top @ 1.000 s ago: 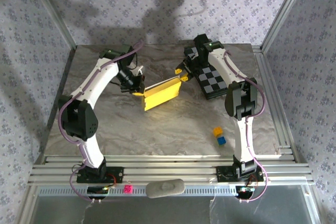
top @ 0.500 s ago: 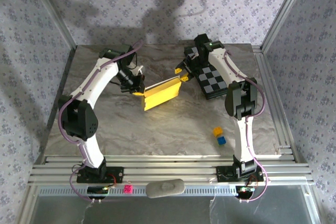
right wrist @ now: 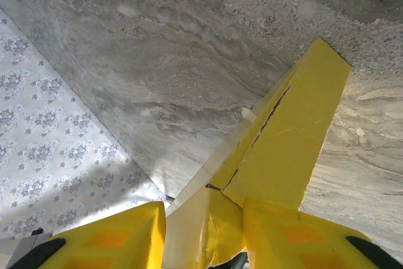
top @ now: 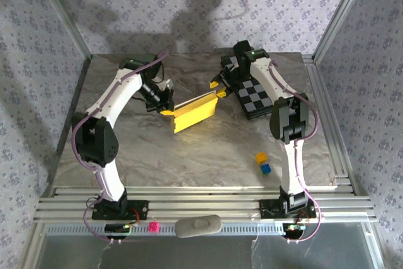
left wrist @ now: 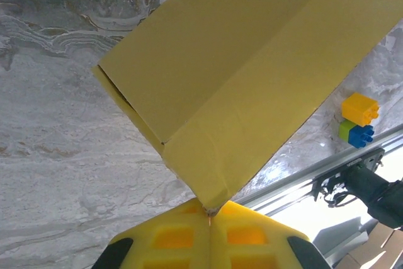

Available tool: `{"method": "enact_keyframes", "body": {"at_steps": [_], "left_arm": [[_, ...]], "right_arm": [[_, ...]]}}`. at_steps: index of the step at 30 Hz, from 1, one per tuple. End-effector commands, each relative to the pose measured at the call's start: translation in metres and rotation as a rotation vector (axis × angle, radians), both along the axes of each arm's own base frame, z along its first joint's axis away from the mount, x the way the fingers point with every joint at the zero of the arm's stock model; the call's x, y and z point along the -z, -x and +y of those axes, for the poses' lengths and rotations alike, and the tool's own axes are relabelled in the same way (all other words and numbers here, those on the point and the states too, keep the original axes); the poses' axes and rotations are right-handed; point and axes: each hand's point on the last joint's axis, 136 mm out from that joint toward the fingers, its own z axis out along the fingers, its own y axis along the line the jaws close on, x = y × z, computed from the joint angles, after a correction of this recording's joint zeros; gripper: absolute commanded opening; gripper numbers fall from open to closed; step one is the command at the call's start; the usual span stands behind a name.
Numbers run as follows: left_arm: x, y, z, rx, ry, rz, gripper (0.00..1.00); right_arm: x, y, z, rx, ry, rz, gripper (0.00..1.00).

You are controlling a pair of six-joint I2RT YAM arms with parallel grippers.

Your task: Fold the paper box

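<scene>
The paper box (top: 195, 113) is a flat yellow cardboard shape held up between both arms over the middle of the table. My left gripper (top: 165, 106) is shut on its left corner. In the left wrist view the yellow fingers (left wrist: 170, 240) meet and pinch the tip of the box (left wrist: 239, 80). My right gripper (top: 219, 90) is at the box's upper right end. In the right wrist view a paler end flap of the box (right wrist: 277, 149) sits between the two fingers of my right gripper (right wrist: 204, 237), which are still part open.
A black-and-white chequered board (top: 255, 96) lies at the back right under the right arm. A yellow block (top: 261, 156) and a blue block (top: 265, 168) sit at the front right. They also lie beside the rail in the left wrist view, blocks (left wrist: 359, 121). Patterned walls enclose the table.
The left wrist has shifted very slightly. The box and the right arm stay where they were.
</scene>
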Motion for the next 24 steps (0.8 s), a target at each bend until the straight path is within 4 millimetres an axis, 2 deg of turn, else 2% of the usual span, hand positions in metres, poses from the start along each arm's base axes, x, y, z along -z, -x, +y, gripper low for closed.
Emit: {"method": "enact_keyframes", "body": {"at_steps": [1,16,24], "left_arm": [[-0.009,-0.006,-0.020,-0.001,0.098,-0.024,0.04],[-0.007,-0.011,-0.033,-0.048,0.155,-0.011,0.04],[-0.015,-0.017,-0.034,-0.078,0.202,-0.016,0.04]], "right_arm": [[0.008,0.009,0.011,-0.028,-0.014,0.053,0.39],[0.013,0.010,0.014,-0.028,-0.008,0.062,0.38],[0.015,0.009,0.014,-0.022,-0.008,0.067,0.38]]}}
